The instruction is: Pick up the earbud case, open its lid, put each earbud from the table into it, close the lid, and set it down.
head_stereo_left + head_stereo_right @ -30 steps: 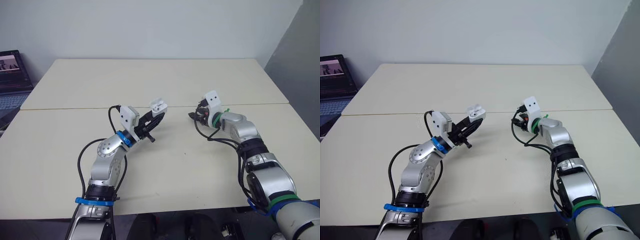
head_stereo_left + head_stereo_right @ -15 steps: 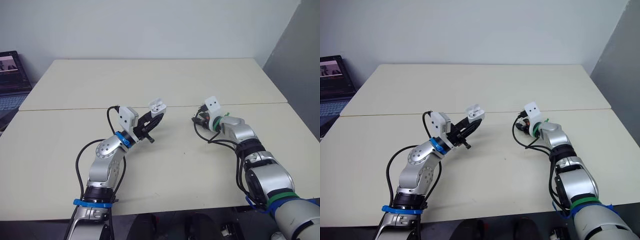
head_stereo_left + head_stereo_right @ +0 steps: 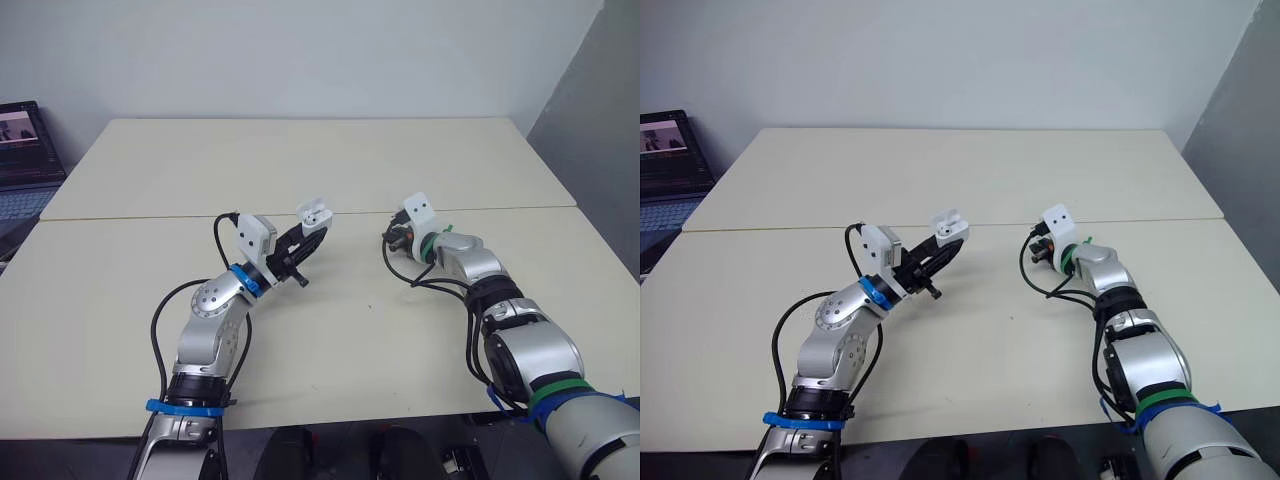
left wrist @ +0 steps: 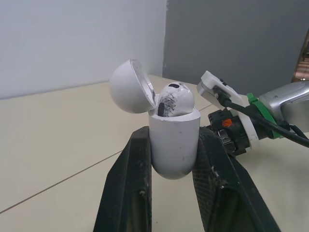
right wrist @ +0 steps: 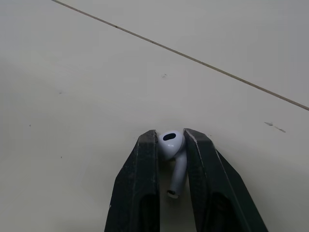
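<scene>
Now both claws are clenched.
My left claw (image 4: pixel 175 135) grips the open-lidded white plastic earbud case (image 4: pixel 174 152), a smudged white earbud (image 4: pixel 175 96) seated inside; my right claw (image 5: pixel 170 134) pinches a white stemmed earbud (image 5: pixel 171 144).

Left claw (image 3: pixel 946 238) grips earbud case (image 3: pixel 951 223), raised over table (image 3: pixel 940 165).

The table (image 3: pixel 330 170) lies open ahead; a laptop (image 3: pixel 20 145) apparently sits beyond its left edge.

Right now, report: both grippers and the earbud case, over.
Left gripper shut on earbud case, lid open, one earbud seated. Right gripper shut on second earbud. Laptop far left, well clear.
</scene>
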Robot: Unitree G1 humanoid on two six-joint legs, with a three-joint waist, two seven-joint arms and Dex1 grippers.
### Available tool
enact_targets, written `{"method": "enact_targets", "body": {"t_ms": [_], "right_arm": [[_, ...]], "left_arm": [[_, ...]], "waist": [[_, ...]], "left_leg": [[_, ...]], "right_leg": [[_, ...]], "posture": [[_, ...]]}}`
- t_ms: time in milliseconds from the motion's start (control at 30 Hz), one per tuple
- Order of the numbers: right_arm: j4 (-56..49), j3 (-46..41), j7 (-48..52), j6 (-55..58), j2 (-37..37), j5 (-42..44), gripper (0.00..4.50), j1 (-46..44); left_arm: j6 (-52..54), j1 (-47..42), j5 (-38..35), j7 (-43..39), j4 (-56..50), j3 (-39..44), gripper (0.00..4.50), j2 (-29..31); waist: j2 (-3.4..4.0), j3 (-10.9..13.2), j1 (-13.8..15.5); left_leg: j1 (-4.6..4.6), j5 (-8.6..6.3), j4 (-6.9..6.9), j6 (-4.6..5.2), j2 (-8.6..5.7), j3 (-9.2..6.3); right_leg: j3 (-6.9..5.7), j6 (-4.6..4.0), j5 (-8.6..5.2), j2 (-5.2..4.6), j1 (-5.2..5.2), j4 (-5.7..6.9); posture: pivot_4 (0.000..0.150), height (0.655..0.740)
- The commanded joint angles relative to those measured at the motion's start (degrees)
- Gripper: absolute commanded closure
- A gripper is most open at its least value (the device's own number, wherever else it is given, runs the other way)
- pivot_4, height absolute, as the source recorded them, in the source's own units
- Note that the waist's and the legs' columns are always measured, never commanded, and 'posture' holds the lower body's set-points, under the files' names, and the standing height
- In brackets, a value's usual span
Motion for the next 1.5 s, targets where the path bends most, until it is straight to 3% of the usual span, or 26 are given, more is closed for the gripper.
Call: {"method": "enact_targets", "body": {"t_ms": [33,167,233,400,567,1067,1200,1500], "right_arm": [[-16.8,1.4,6.8,5.7,-5.6,0.0,4.09,6.5],[-52.3,3.6,18.0,21.1,-18.4,3.9,4.09,22.1],[-65.0,2.4,21.7,27.4,-25.8,6.3,4.09,29.3],[-78.6,-1.7,29.0,27.4,-44.1,6.5,4.09,46.6],[-74.5,-4.4,28.2,20.6,-50.8,4.0,4.09,54.2],[-61.9,-0.5,30.1,10.4,-52.3,-0.7,4.09,52.4],[-60.6,0.1,30.2,9.4,-52.3,-1.4,2.8,51.9],[-59.7,0.2,32.0,9.6,-53.4,-2.4,2.8,51.9]], "left_arm": [[-0.3,0.3,-0.7,0.4,-3.6,-0.2,3.75,-0.2],[-0.2,1.7,-0.7,0.8,-4.8,-0.5,3.75,-0.6],[-0.1,2.5,-0.7,0.9,-5.4,-0.8,3.75,-0.8],[-0.2,3.3,-0.8,1.1,-5.7,-1.1,3.75,-1.2],[-0.4,3.8,-0.7,1.5,-5.7,-1.4,3.75,-1.6],[0.0,4.2,-1.0,1.4,-6.0,-1.2,3.75,-1.3],[0.1,4.2,-1.0,1.4,-6.1,-1.1,3.75,-1.2],[0.5,4.7,-0.9,1.8,-6.9,-1.2,3.75,-1.3]], "waist": [[0.0,0.0,0.2],[0.08,0.0,1.2],[0.09,0.0,1.3],[0.11,0.0,1.3],[0.08,0.1,1.0],[0.05,0.1,1.3],[0.04,0.1,1.3],[-0.02,0.0,1.5]], "left_leg": [[-0.01,0.0,-0.01,0.0,-0.01,0.0],[-0.23,-0.02,0.0,0.0,-0.06,-0.06],[-0.34,-0.02,0.01,0.0,-0.03,-0.05],[-0.28,-0.03,0.02,-0.01,0.07,-0.12],[0.01,-0.01,0.12,-0.02,0.06,0.05],[0.17,0.01,0.11,-0.01,0.03,0.17],[0.21,0.02,0.14,0.0,0.03,0.16],[0.19,0.02,0.14,0.01,0.02,0.14]], "right_leg": [[-0.01,0.0,0.0,-0.01,0.0,-0.01],[-0.06,0.01,0.0,-0.1,-0.07,-0.12],[-0.06,0.01,0.0,-0.1,-0.21,-0.14],[-0.17,0.03,-0.03,-0.01,-0.21,-0.14],[-0.11,0.27,-0.04,-0.01,-0.01,-0.15],[-0.01,0.35,0.06,-0.01,0.2,-0.37],[-0.01,0.39,0.09,-0.03,0.23,-0.37],[0.0,0.39,0.09,-0.04,0.27,-0.41]], "posture": [[0.15,0.74],[0.15,0.74],[0.15,0.74],[0.15,0.74],[0.15,0.74],[0.15,0.74],[0.15,0.74],[0.15,0.74]]}}
